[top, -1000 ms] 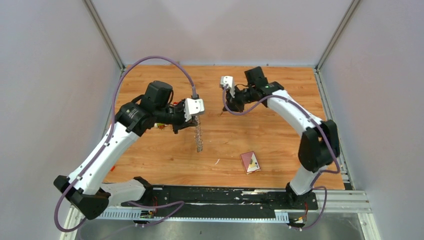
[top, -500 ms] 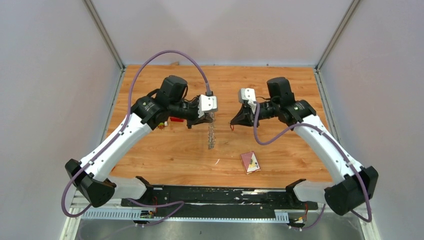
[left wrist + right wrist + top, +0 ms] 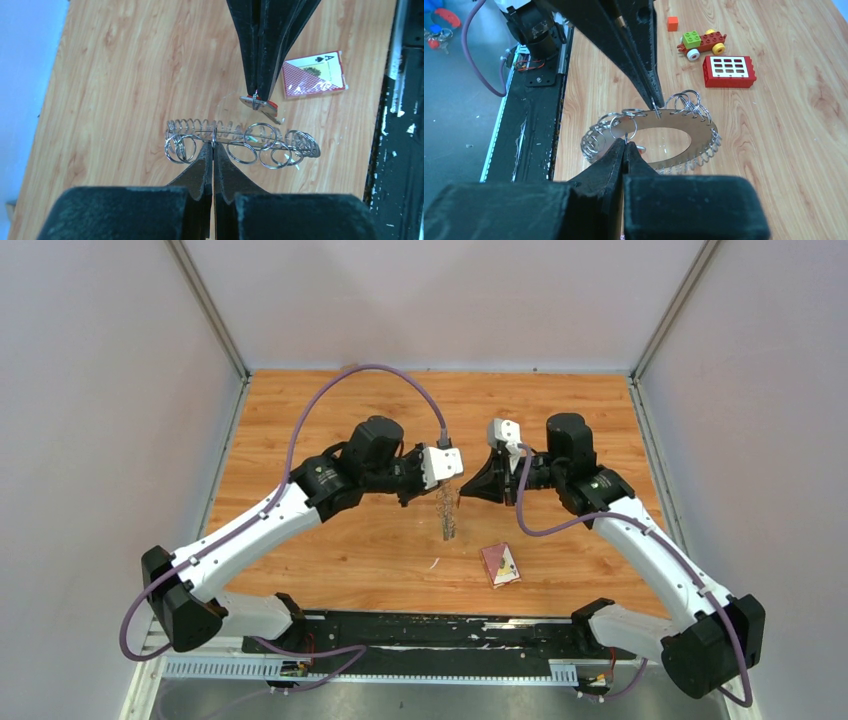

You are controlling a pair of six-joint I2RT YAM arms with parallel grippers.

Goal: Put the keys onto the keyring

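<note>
The keyring (image 3: pixel 447 512) hangs on edge above the table's middle, a large grey ring with a wire-coil rim and several small split rings. My left gripper (image 3: pixel 446 484) is shut on its upper rim; the left wrist view shows the closed tips (image 3: pixel 213 146) pinching the keyring (image 3: pixel 240 142). My right gripper (image 3: pixel 467 493) faces it from the right, shut on a key with a red tag (image 3: pixel 260 104). In the right wrist view its tips (image 3: pixel 625 143) nip the key's small ring right at the keyring (image 3: pixel 702 128). More keys (image 3: pixel 439 31) with red and blue tags lie off the table beyond the base rail.
A maroon-and-white pack of playing cards (image 3: pixel 500 564) lies on the wood near the front, right of centre. Behind the keyring in the right wrist view stand a red block with white squares (image 3: pixel 729 71), a small brick car (image 3: pixel 701 41) and an orange cube (image 3: pixel 672 23). The black base rail (image 3: pixel 440 630) runs along the near edge.
The left gripper has carried the hanging keyring rightwards to the table's middle. The right gripper has risen and closed in on it, so the two now nearly meet.
</note>
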